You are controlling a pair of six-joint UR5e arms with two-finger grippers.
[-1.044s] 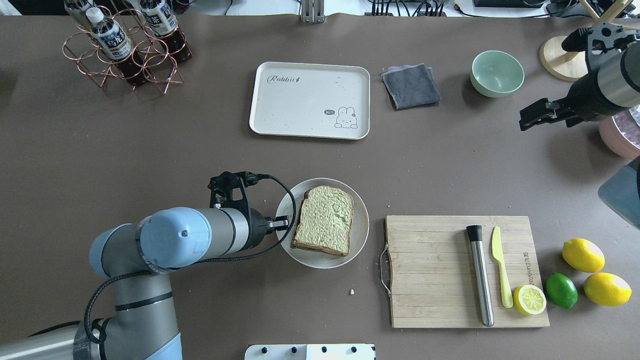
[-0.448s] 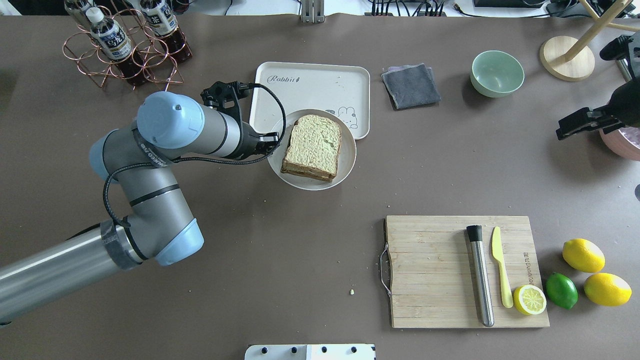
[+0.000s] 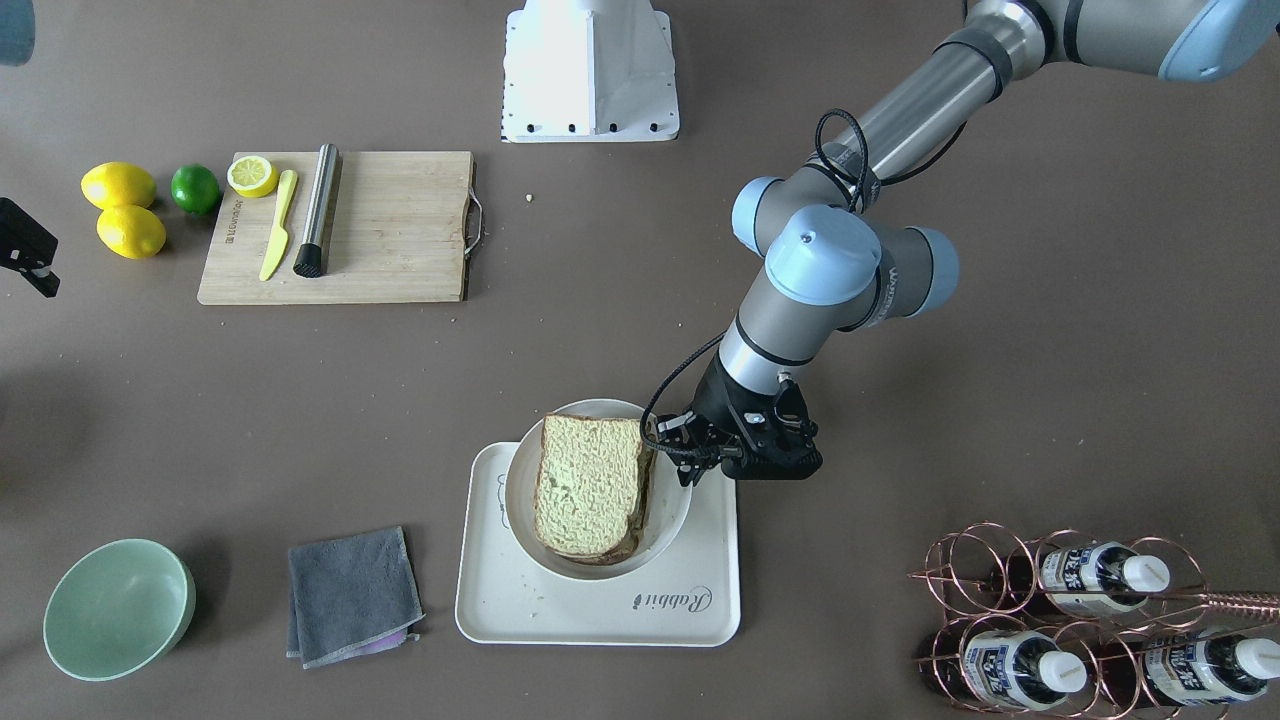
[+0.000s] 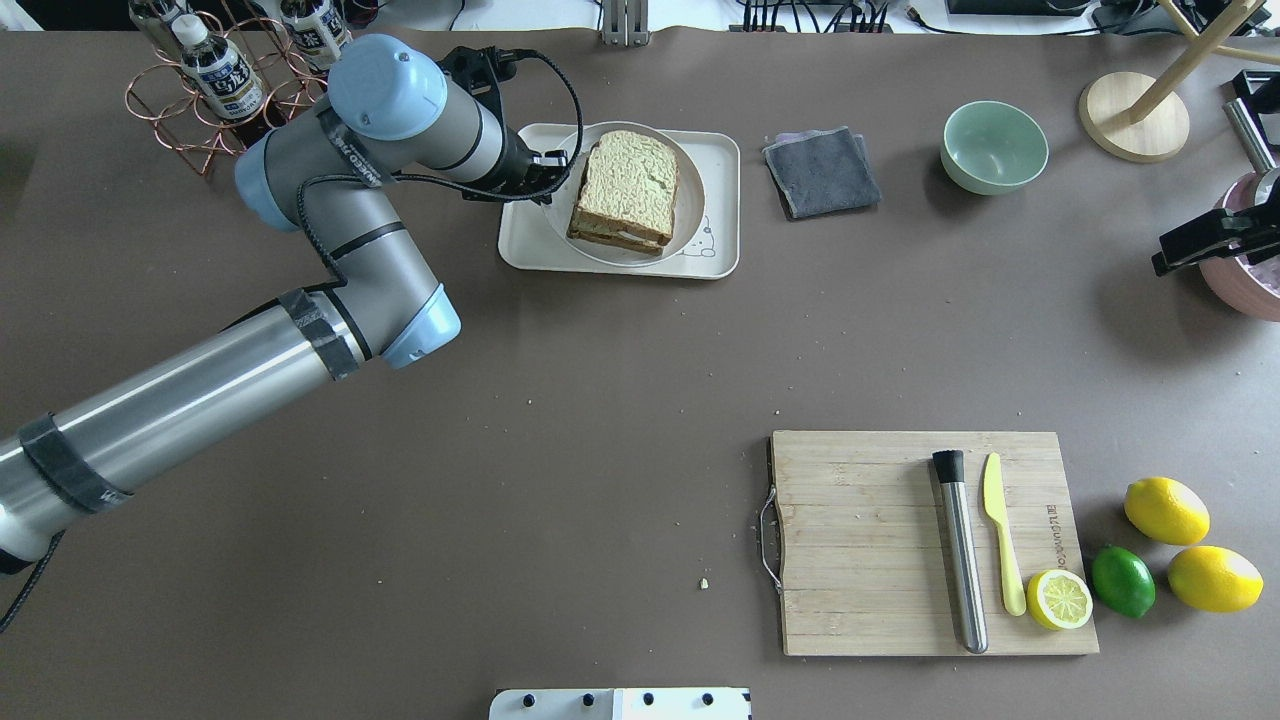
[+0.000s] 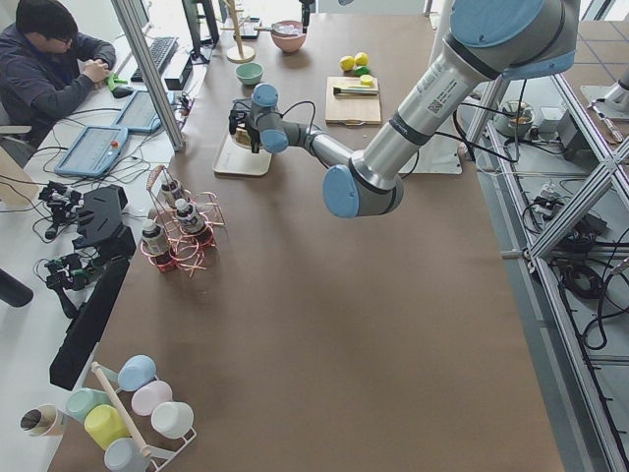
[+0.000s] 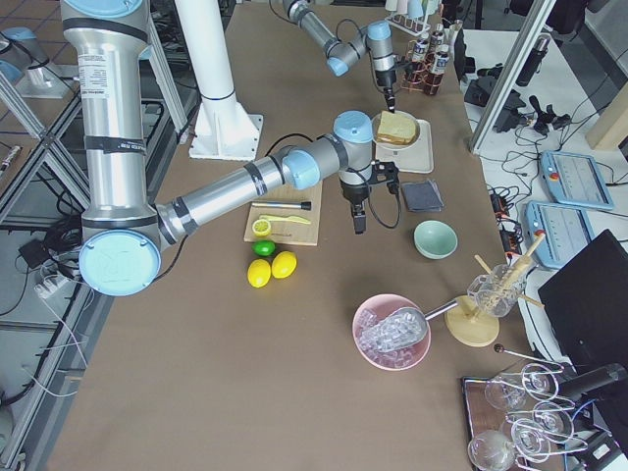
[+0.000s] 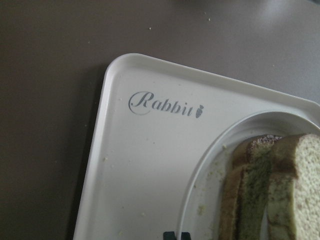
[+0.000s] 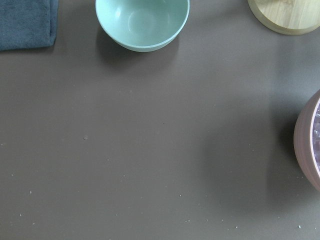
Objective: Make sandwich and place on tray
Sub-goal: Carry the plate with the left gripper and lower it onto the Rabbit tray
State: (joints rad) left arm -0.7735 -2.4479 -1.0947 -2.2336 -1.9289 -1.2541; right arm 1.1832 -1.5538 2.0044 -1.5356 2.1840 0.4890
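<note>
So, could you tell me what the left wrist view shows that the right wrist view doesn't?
Left wrist only: the tray, with its Rabbit script, the plate and the sandwich. Right wrist only: the green bowl, grey cloth, wooden base and pink bowl. Both: the brown table.

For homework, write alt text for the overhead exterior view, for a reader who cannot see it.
The left gripper holds the rim of a round white plate carrying the sandwich, over the cream tray at the table's far side. A wooden cutting board lies nearer, to the right.
</note>
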